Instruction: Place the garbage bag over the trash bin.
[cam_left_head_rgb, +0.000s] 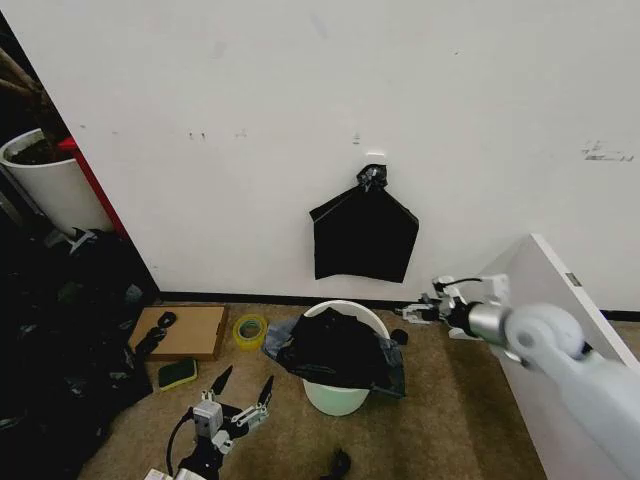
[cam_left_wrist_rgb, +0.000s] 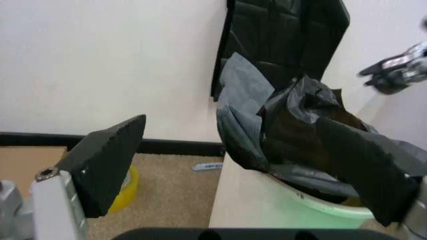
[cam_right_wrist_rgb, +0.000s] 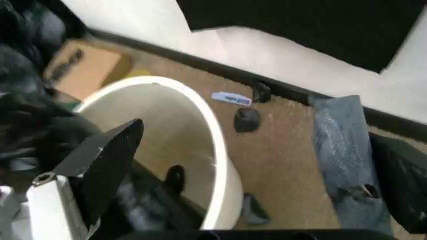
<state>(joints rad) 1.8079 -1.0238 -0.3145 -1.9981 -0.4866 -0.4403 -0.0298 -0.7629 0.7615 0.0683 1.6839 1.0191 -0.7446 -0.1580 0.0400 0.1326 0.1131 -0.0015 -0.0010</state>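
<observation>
At lower centre of the head view the garbage bag (cam_left_head_rgb: 338, 350) lies heaped, light, limp and slippery, across the trash bin (cam_left_head_rgb: 336, 397), best pinched at a loose edge, with the left gripper (cam_left_head_rgb: 240, 385) spread open below-left and the right gripper (cam_left_head_rgb: 412, 313) beside the rim, fingers unclear.

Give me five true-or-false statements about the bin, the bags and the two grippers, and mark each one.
1. The garbage bag lies bunched on top of the trash bin. True.
2. The left gripper is shut on the garbage bag. False: it is open, apart from it, low in front of the bin.
3. A flat black bag hangs on the wall. True.
4. The right gripper is inside the bin. False: it is beside the rim.
5. A tape roll lies on the floor. True.
</observation>
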